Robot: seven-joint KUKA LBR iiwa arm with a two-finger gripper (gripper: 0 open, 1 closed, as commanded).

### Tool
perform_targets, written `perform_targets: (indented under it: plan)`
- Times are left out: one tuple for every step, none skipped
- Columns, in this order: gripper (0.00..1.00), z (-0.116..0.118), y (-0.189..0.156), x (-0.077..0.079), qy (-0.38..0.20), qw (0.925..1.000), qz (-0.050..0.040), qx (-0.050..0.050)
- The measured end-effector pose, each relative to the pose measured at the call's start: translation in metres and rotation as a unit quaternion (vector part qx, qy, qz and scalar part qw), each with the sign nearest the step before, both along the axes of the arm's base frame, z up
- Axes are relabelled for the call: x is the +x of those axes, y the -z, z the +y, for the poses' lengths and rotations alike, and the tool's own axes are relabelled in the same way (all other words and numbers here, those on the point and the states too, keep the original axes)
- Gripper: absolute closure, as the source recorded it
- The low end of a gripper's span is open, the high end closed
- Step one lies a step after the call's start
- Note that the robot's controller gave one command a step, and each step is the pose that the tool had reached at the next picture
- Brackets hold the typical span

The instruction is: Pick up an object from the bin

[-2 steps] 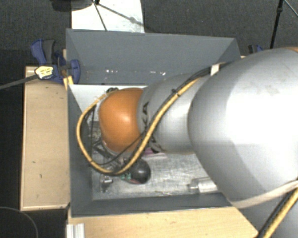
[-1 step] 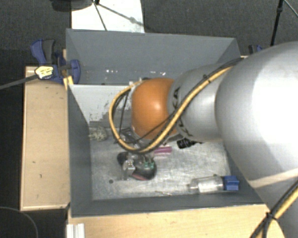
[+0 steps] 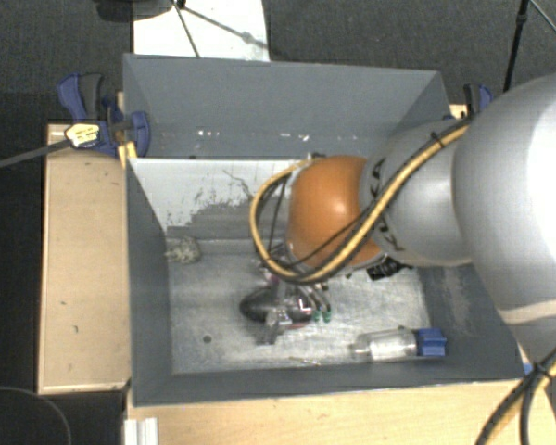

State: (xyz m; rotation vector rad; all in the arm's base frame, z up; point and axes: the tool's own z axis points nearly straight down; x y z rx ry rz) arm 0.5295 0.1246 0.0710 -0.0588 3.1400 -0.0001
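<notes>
Grey bin floor lies mostly bare, its few things well apart: a small pale lump at centre left, a clear tube with a blue cap at lower right, a dark rounded object at centre. The gripper hangs low just beside that dark object, probably the pick because it lies free. Whether it is clenched or released I cannot tell.

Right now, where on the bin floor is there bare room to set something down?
Bare: the front-left floor, between the grey lump and the front wall. Crowded: the middle, where the pincer sits by a dark rounded thing, and front-right by the blue-capped tube.
</notes>
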Motion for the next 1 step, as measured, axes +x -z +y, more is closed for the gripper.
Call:
perform_targets:
  plan:
    - [0.0, 0.0019, -0.0957, 0.0105, -0.114, 0.9935, -0.004, 0.001]
